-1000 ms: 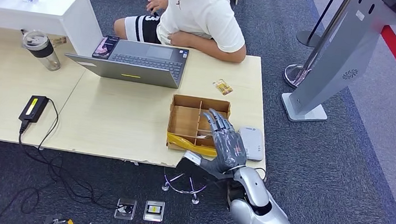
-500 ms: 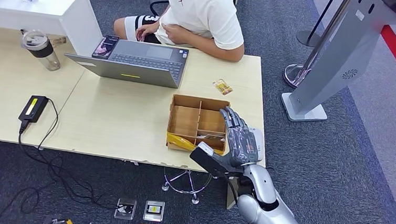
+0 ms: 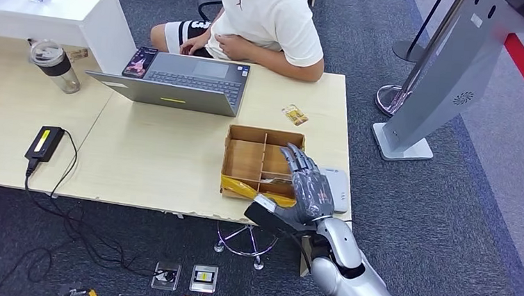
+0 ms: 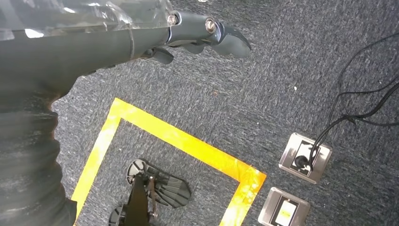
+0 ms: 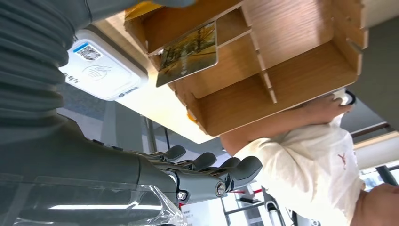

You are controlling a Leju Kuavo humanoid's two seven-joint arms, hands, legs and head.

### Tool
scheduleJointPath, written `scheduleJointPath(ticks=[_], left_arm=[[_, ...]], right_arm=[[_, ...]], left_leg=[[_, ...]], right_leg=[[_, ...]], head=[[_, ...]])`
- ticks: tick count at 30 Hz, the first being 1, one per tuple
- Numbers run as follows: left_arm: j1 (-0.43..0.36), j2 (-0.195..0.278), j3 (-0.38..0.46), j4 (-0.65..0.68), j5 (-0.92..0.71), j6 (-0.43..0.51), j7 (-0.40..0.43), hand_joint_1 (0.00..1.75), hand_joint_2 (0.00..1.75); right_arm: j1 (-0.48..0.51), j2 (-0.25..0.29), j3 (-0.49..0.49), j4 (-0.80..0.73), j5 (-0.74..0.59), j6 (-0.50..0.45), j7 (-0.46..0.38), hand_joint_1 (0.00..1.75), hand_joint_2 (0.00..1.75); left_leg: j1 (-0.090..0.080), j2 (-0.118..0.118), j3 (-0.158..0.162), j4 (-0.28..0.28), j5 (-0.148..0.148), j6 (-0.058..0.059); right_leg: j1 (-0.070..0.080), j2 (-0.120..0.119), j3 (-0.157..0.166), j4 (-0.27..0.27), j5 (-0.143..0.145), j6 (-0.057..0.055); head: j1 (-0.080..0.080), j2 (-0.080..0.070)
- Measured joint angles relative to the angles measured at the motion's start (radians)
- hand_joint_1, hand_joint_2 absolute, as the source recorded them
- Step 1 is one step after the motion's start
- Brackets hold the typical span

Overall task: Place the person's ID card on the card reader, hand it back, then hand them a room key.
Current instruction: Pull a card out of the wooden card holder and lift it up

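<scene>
The key, a card printed with an autumn scene, lies in a near compartment of the tray, tilted against a divider. My right hand hovers at the tray's near right corner, fingers stretched out and apart, gripping nothing, the thumb sticking out toward the table's edge. The reader sits just beside the tray on the right, partly under my hand, with no card on its face that I can see. A small yellowish card lies on the table beyond the tray, near the person; I cannot tell whether it is the ID. My left hand hangs over the carpet, fingers stretched open, empty. I judge the risk lies in the pickup: the key lies low between thin walls, so my fingers may catch a divider and shove the light tray, or knock the reader toward the edge. A flat card could also slip from a shallow pinch.
</scene>
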Motion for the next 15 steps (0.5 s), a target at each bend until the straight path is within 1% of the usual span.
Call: scheduleJointPath(ticks=[5,11,15], left_arm=[[-0.001,0.000,0.000,0.000,-0.004,-0.002,0.000,0.00,1.75],[-0.002,0.000,0.000,0.000,-0.011,-0.004,-0.001,0.00,1.75],[-0.002,0.000,0.000,0.000,-0.015,-0.006,-0.003,0.00,1.75]], right_arm=[[-0.024,0.030,0.012,0.029,0.000,-0.002,-0.025,0.22,1.75],[-0.050,0.055,0.020,0.072,0.002,-0.010,-0.033,0.21,1.75],[-0.071,0.068,0.024,0.116,0.007,-0.020,-0.032,0.26,1.75]], left_leg=[[0.000,0.000,0.000,0.000,0.000,0.000],[0.000,0.000,0.000,0.000,0.000,0.000],[0.000,0.000,0.000,0.000,0.000,0.000]], right_leg=[[0.000,0.000,0.000,0.000,0.000,0.000],[0.000,0.000,0.000,0.000,0.000,0.000],[0.000,0.000,0.000,0.000,0.000,0.000]], head=[[0.000,0.000],[0.000,0.000],[0.000,0.000]])
